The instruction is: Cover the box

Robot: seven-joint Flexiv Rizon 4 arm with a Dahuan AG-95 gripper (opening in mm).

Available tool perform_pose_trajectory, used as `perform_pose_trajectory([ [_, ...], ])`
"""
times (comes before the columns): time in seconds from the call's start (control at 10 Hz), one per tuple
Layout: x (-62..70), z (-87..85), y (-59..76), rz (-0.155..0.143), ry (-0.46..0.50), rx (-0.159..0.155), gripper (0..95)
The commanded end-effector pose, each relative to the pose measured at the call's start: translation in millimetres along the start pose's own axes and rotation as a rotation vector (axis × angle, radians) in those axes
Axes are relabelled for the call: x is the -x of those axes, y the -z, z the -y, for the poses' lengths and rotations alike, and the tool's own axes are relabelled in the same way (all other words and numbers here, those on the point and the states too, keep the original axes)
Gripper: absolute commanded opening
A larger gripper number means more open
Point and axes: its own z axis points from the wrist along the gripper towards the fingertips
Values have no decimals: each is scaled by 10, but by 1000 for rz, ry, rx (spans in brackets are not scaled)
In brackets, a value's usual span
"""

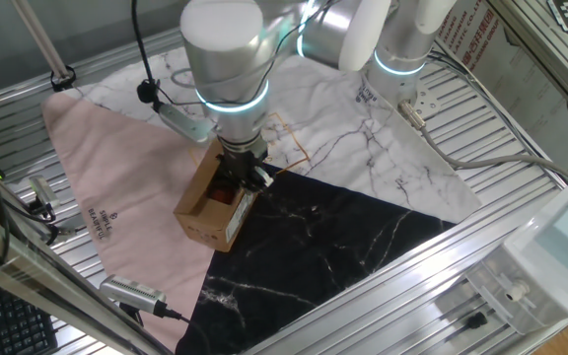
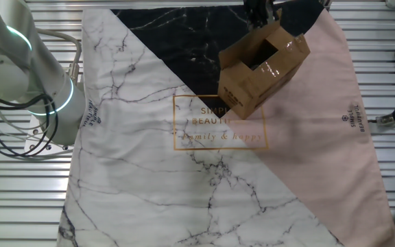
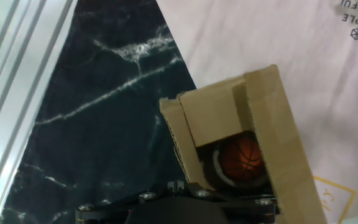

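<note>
The box point(image 1: 208, 209) is a small brown cardboard carton standing at a slant where the pink and black parts of the cloth meet. It also shows in the other fixed view point(image 2: 260, 67) and in the hand view point(image 3: 229, 112). Its top is partly open. Two flaps lie over part of the opening. An orange ball point(image 3: 241, 157) sits inside. My gripper point(image 1: 245, 179) hangs right over the box's edge on the black-cloth side. Its fingertips point(image 3: 178, 185) stand close together with nothing between them. Its tips are at the box's upper rim in the other fixed view point(image 2: 258, 26).
A pink, black and white marble-print cloth point(image 1: 363, 237) covers the slatted metal table. A white camera with a cable sits on the arm's wrist. A metal cylinder with a cable point(image 1: 131, 293) lies at the front left. A clear bin point(image 1: 550, 256) stands to the right. The arm's base point(image 2: 26, 75) stands beside the cloth.
</note>
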Motion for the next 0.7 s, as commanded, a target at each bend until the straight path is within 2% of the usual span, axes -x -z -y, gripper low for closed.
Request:
perform_pose_trajectory([
  [0.1,4,25,20,-5,4,3,0],
  [0.7,35,125,122,-13,12,12,0],
])
